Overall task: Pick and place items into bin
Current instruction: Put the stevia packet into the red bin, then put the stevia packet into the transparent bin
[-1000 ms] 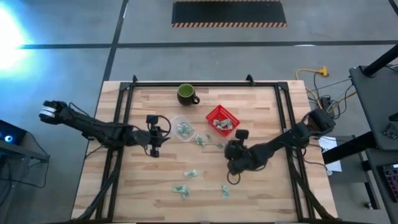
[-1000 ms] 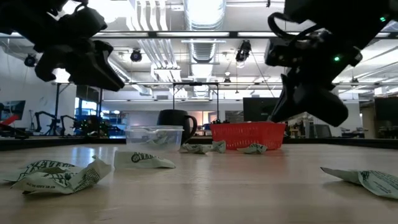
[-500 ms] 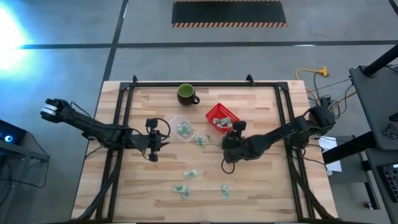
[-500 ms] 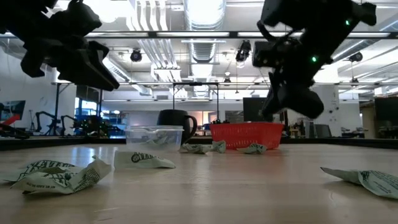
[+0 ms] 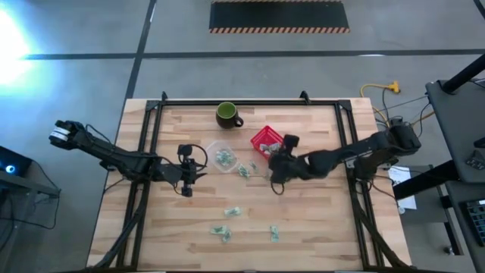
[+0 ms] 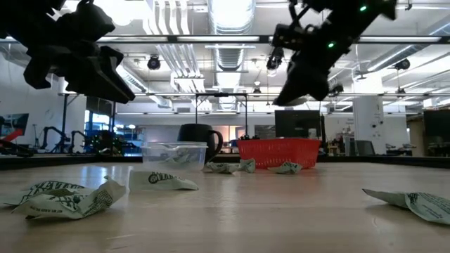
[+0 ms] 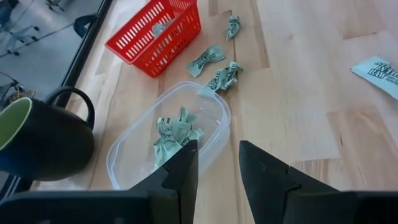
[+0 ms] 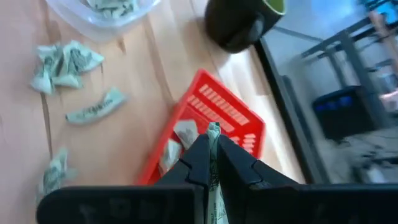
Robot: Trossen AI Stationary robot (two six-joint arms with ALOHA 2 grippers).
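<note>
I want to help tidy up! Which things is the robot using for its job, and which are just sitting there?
For the job:
- crumpled wrappers scattered on the table
- one wrapper pinched in the right gripper over the red basket
- clear tub with wrappers inside, near the left gripper

Just sitting there:
- black mug
- yellow cable on the floor

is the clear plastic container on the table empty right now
No, the clear plastic container holds several crumpled green-and-white wrappers, plain in the left wrist view.
</note>
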